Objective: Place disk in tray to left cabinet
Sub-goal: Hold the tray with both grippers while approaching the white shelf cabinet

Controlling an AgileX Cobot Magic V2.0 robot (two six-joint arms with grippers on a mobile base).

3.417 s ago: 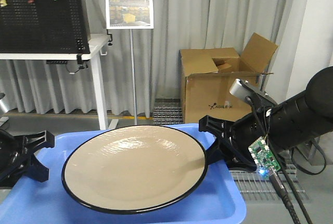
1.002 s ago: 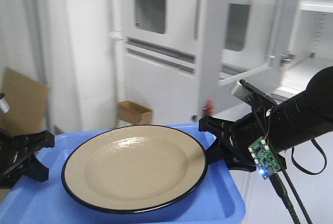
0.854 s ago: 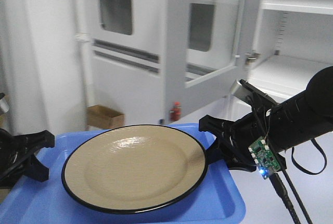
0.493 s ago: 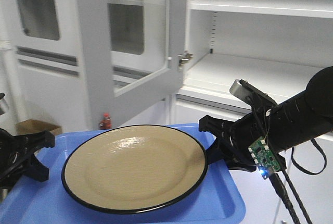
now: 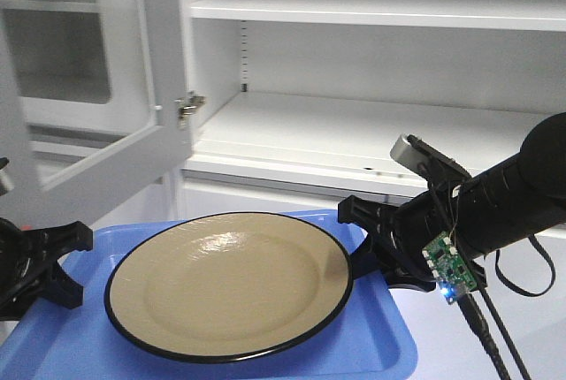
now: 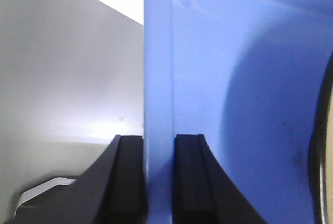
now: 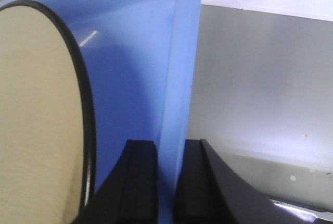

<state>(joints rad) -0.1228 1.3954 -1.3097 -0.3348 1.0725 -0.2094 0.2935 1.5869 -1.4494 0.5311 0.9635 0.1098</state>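
The tan disk [image 5: 230,281] with a thin black rim lies flat in the blue tray [image 5: 371,345], which is held up in the air between my two arms. My left gripper [image 5: 55,261] is shut on the tray's left rim [image 6: 157,78], one finger on each side. My right gripper [image 5: 364,240] is shut on the tray's right rim [image 7: 177,78]; the disk's edge [image 7: 36,109] shows beside it. The left cabinet [image 5: 371,124] stands straight ahead, light grey, with flat shelves and slotted strips on its back wall. Its lower open shelf [image 5: 354,137] lies just beyond and above the tray.
The cabinet's glass door [image 5: 80,79] hangs open at the left, its hinge [image 5: 187,106] near the shelf edge. An upper shelf [image 5: 380,11] runs across the top. A closed lower cabinet front [image 5: 265,199] lies below the open shelf.
The view has swung round from the cardboard box and curtain to the cabinet, which now faces me with the door off to the left. Tray, disk and both grips are unchanged.
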